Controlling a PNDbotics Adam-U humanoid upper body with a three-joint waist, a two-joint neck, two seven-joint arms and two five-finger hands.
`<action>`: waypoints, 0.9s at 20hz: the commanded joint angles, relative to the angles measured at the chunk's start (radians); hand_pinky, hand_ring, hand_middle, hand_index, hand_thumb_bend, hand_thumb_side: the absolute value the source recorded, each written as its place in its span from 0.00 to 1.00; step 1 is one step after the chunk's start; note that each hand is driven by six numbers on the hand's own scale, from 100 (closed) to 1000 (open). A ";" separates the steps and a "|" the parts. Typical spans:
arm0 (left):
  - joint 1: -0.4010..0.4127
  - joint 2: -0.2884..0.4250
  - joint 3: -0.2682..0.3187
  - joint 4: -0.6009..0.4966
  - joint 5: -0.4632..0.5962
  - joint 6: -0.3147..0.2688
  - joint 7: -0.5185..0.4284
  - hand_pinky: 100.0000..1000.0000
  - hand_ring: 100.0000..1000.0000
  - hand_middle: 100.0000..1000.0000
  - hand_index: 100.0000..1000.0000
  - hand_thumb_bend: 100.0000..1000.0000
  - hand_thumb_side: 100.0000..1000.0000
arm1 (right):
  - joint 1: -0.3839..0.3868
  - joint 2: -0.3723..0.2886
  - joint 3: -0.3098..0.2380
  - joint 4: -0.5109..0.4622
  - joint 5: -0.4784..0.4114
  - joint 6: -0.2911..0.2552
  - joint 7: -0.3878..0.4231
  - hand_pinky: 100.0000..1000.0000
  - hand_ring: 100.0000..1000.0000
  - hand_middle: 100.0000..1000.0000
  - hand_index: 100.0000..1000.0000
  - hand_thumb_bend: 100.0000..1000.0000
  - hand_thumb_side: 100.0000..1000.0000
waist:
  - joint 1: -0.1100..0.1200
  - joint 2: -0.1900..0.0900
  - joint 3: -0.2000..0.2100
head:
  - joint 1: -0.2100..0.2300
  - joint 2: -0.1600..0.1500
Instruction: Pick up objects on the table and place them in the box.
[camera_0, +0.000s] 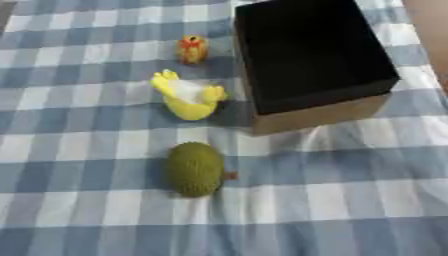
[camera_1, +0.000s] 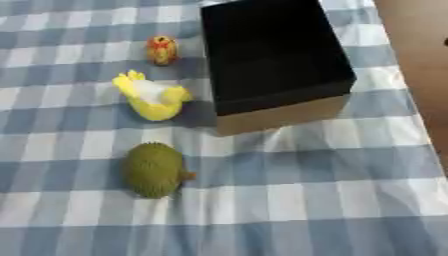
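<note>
Here's the table, draped in a blue and white checked cloth (camera_0: 79, 150); on it sits a box (camera_0: 315, 107) toward the far right, black on the inside, brown cardboard showing on its near wall, open at the top, and nothing can be made out inside that dark interior. 3 objects line up to the left of the box, running from far to near; farthest is a small orange and yellow toy (camera_0: 192, 49), standing just beside the box's left wall; next comes a yellow toy with a white patch (camera_0: 188, 95), something like a duck or chick, lying near the box's near-left corner; nearest is a green spiky oval fruit (camera_0: 194, 169) with a small brownish stub at its right side, a durian by the look of it, lying apart from the box on the cloth. Neither of the robot's hands shows in either view, so whether they are spread or curled cannot be told.
</note>
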 joint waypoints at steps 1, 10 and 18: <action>-0.077 -0.016 0.011 0.142 -0.118 -0.046 0.021 0.79 0.81 0.81 0.90 0.00 0.57 | -0.001 -0.025 0.002 -0.010 0.008 0.004 0.006 0.94 1.00 0.38 0.98 0.00 0.41 | 0.013 -0.036 -0.002 | 0.005 0.007; -0.211 -0.115 0.048 0.451 -0.428 -0.153 0.096 0.80 0.82 0.82 0.91 0.00 0.57 | -0.006 -0.015 0.011 -0.010 0.005 0.006 0.022 0.94 1.00 0.37 0.98 0.00 0.41 | 0.011 -0.032 -0.018 | 0.011 -0.015; -0.238 -0.176 0.070 0.551 -0.593 -0.196 0.094 0.82 0.84 0.83 0.92 0.00 0.55 | -0.008 -0.009 0.016 -0.010 0.005 0.005 0.031 0.94 1.00 0.36 0.98 0.00 0.41 | 0.009 -0.027 -0.027 | 0.027 -0.036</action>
